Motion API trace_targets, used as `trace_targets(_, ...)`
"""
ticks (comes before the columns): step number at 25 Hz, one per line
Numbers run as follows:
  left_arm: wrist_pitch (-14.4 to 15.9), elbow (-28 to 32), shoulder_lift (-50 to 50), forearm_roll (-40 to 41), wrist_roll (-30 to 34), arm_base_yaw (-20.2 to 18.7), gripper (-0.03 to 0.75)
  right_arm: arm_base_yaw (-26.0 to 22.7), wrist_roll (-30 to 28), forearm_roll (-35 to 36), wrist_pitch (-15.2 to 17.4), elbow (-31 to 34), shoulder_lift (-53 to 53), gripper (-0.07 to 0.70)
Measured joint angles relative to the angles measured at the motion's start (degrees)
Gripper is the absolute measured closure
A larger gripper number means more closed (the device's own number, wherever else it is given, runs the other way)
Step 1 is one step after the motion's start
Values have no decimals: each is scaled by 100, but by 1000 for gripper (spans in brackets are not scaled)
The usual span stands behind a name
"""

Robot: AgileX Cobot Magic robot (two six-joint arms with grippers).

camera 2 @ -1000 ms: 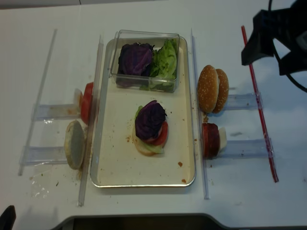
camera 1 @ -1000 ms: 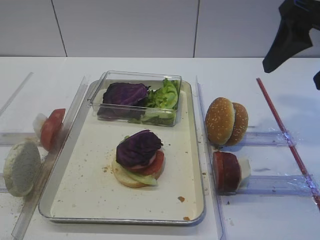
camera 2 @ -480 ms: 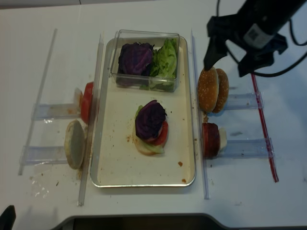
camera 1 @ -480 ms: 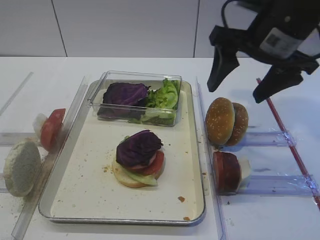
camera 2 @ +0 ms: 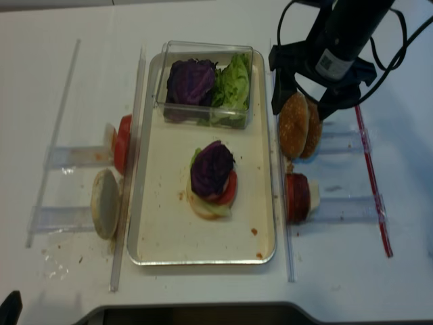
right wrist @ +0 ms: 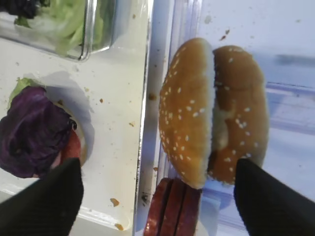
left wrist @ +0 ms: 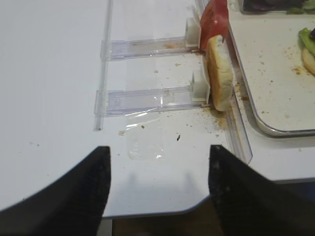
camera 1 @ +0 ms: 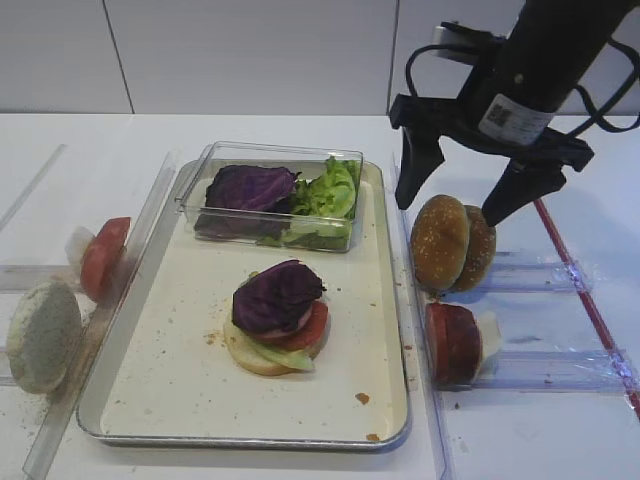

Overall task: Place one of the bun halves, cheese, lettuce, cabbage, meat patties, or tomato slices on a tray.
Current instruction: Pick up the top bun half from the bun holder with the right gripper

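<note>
Risk from here, as a guess: both buns stand on edge, pressed together in a clear rack just off the tray's right rim. Could pinch both at once, or tip the rear bun while taking the front one. Could also clip the rail along the tray's right rim, or nudge the patties standing just nearer the table's front edge.

Right claw: spread wide, empty, touching nothing, hanging above the buns with a finger to each side, as the wrist view confirms. Left claw: open, empty, parked over bare table near its front left corner.

Tray carries a half-built stack at its middle: bun base, lettuce, tomato, cabbage on top.
</note>
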Motion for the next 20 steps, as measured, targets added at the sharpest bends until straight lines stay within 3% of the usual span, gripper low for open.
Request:
trace_targets(12,0,0,0,0,0,0,302,22,4,108,-381,-22,216,6)
trace_targets(20,0,0,0,2,0,0,302,22,4,262,-452,-22,377,6)
